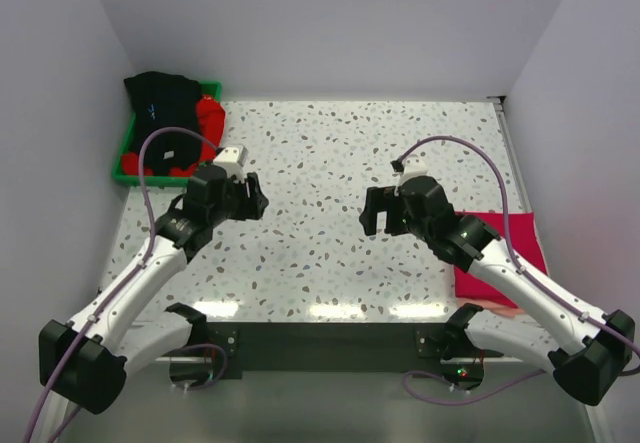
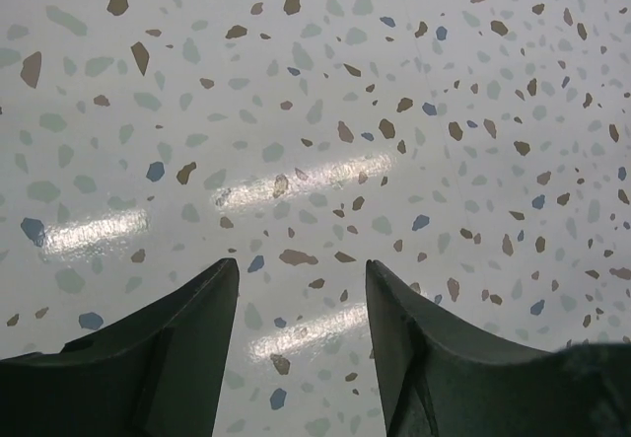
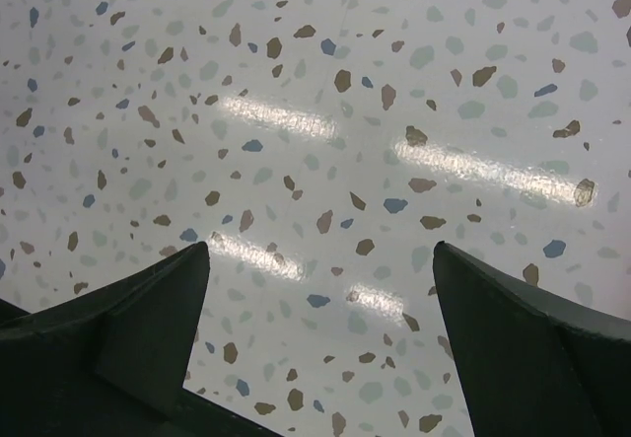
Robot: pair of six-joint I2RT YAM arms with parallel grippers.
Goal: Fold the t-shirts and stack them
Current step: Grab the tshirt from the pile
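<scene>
Status: left gripper (image 1: 250, 199) hovers over bare speckled worktop (image 1: 320, 143), left of centre. Its fingers are moderately apart with nothing between them; the left wrist view shows only terrazzo in the gap. Right gripper (image 1: 374, 213) hovers right of centre, spread wider and also empty.

Task items:
- Black t-shirt (image 1: 160, 98) lies crumpled on top of the heap in the green tray (image 1: 120, 158) at the far-left corner.
- Red t-shirts (image 1: 209, 115) are in the same tray, showing beside and under the black one.
- Magenta t-shirt (image 1: 522, 239) lies flat and looks folded at the right edge, toward the near-right corner. The right forearm crosses above it.

Risks (judgement):
- The tray heap is tangled, so a pinch on the black cloth may drag red cloth out with it, or snag the tray rim and shift the tray.
- A grip on a bunched fold rather than an edge would bring the shirt onto the worktop twisted and hard to flatten.
- A low sweep of the right arm could brush the magenta t-shirt and spoil its fold or push it off the right edge.

Counts:
- black t-shirt: 1
- magenta t-shirt: 1
- red t-shirts: two patches show, actual number cannot be told
- tray: 1
- grippers: 2
</scene>
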